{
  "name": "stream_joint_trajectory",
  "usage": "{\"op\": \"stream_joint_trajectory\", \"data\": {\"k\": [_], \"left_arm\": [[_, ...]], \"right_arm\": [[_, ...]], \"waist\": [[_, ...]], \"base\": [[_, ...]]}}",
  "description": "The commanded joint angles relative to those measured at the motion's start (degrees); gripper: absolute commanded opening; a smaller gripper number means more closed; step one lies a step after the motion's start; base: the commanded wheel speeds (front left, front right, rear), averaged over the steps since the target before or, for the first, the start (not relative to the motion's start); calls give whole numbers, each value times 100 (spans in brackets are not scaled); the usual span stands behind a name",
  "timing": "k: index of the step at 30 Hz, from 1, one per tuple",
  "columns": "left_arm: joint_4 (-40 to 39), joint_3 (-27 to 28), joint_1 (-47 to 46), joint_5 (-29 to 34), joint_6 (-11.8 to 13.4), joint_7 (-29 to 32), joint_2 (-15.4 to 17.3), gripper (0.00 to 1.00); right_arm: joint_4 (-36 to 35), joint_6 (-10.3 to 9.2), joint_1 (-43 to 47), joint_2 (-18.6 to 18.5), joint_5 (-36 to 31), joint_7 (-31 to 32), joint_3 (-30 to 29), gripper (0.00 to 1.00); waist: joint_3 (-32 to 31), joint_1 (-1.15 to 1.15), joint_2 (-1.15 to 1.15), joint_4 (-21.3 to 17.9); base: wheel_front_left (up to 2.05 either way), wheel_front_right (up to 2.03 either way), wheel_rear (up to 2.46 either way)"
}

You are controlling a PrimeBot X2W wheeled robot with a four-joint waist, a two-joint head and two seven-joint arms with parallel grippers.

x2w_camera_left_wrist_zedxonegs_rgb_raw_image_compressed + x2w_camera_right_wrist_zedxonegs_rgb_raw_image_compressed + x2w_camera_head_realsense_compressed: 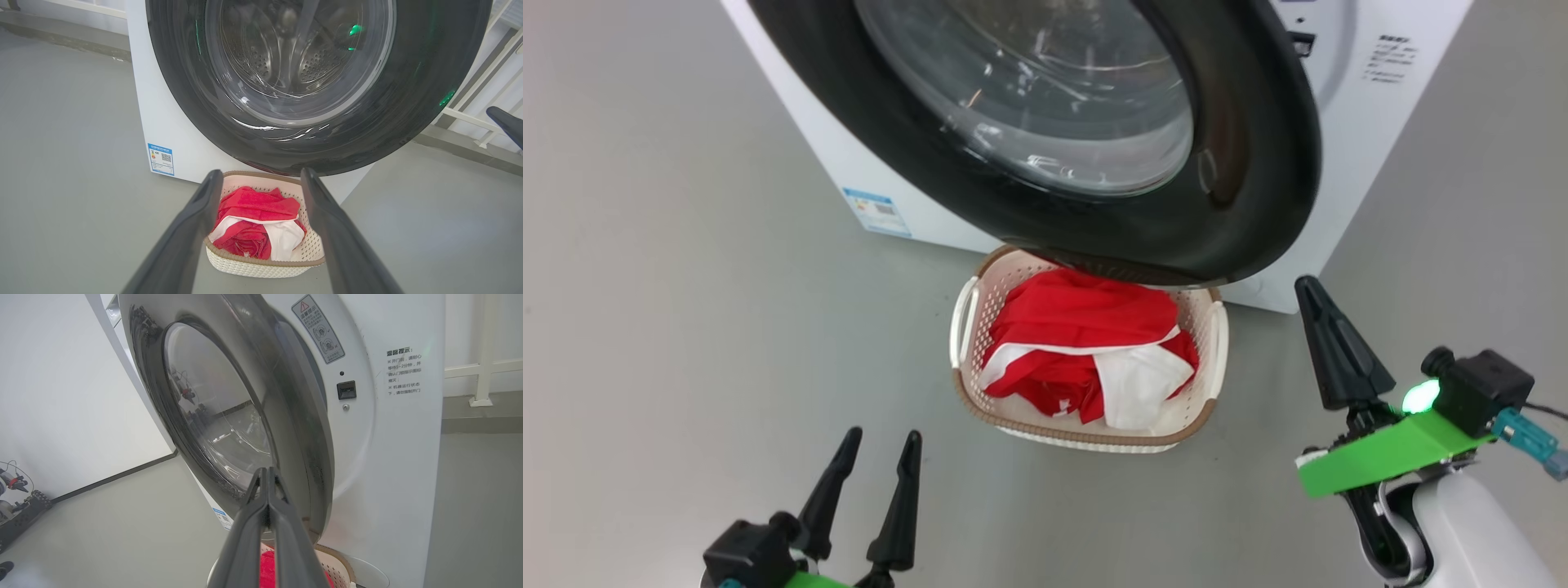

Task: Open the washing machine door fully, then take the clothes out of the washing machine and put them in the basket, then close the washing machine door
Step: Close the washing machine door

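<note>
The washing machine door (1241,147) with its glossy black rim and glass bowl stands partly swung out from the white washing machine (1372,122), its lower rim hanging over the basket (964,327). The clothes (1086,351), red with white panels, lie inside that cream basket on the floor. My left gripper (880,447) is open at the lower left, short of the basket, nothing between its fingers. My right gripper (1311,286) is shut and empty, just right of the door's lower edge. In the right wrist view the shut fingers (265,498) point at the door (245,416) rim.
Grey floor (686,327) spreads all around the machine and basket. A blue sticker (876,211) sits low on the machine's front. White railing (482,118) stands behind to the right. Some equipment (16,498) lies by the wall at the far left of the right wrist view.
</note>
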Motion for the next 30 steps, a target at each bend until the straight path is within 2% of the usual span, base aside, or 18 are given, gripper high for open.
{"op": "stream_joint_trajectory", "data": {"k": [1, 12, 30], "left_arm": [[-156, 171, -229, -81, -30, -71, 32, 100], [-288, -112, -583, -351, -30, -71, 32, 100], [-515, -565, -1221, -716, -30, -71, 31, 100]], "right_arm": [[-141, 2, -206, -14, 42, -37, 160, 0], [-159, 2, -889, -219, 104, -37, -3, 0], [-80, 2, -2016, -482, 177, -37, -541, 0]], "waist": [[170, 0, 0, 164], [785, 0, 0, 471], [1708, 0, 0, 650]], "base": [[0, 0, 0], [0, 0, 0], [0, 0, 0]]}}
